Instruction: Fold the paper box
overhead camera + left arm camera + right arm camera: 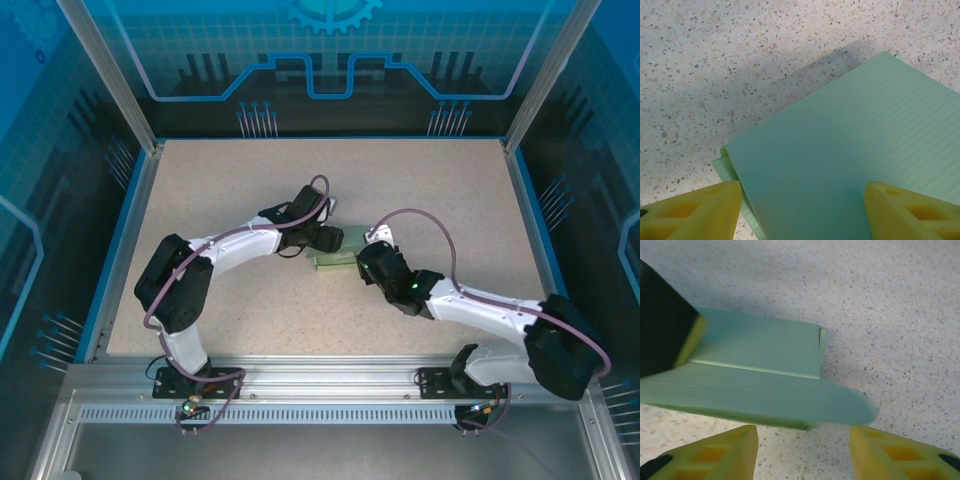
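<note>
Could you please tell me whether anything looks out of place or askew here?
Only the paper box stands out: in the right wrist view a rounded flap juts out loose from its near edge, not tucked in. Otherwise it looks intact.

paper box [760,345] cut off left, perhaps blurred

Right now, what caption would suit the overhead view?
Left gripper and right gripper flank the mint-green paper box.
</note>
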Robot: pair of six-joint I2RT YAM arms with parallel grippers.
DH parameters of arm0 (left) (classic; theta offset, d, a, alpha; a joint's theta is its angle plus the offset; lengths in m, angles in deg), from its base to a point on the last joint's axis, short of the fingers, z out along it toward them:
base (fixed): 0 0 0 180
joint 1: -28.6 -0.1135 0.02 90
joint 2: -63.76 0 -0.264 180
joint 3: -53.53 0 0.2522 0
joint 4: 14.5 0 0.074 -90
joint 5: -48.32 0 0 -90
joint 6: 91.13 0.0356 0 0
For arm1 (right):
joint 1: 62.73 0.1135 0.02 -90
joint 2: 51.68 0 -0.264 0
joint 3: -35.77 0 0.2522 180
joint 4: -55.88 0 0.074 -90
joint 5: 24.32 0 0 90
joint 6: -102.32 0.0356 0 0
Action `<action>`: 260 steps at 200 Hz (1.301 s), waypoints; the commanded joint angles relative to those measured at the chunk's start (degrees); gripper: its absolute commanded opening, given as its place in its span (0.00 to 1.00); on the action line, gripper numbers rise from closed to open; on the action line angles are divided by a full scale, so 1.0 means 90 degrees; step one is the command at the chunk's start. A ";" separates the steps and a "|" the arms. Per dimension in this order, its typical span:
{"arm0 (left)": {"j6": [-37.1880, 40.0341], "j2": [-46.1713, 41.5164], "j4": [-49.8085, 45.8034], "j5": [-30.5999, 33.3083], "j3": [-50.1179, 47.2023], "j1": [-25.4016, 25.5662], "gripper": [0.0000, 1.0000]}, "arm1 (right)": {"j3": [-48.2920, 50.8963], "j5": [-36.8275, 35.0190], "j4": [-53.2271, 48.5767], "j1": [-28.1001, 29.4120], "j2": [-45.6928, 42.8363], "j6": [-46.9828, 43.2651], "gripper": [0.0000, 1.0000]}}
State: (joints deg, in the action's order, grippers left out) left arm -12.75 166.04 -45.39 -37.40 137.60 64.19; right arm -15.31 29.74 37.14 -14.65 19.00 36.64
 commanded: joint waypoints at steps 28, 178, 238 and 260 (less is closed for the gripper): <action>0.0038 0.0005 0.0198 0.0148 -0.0188 0.0068 0.67 | -0.0492 0.1404 -0.0683 -0.0372 -0.0497 -0.0684 0.57; -0.0037 -0.0533 0.0581 0.0547 -0.0739 0.0049 0.68 | -0.1225 0.3032 -0.0673 -0.2184 0.2009 -0.0622 0.57; -0.0218 -0.0281 0.0439 0.0502 -0.1085 -0.0083 0.69 | -0.1370 0.3008 -0.0697 -0.2224 0.2378 -0.0695 0.57; -0.0256 -0.0148 0.0498 0.0507 -0.1213 -0.0084 0.69 | -0.1419 0.3006 -0.0724 -0.2227 0.2529 -0.0717 0.57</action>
State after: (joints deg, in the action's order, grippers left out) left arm -13.29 163.06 -41.19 -33.51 128.57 63.63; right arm -27.29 57.02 32.33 -33.89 39.54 30.69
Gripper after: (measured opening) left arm 0.695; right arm 0.567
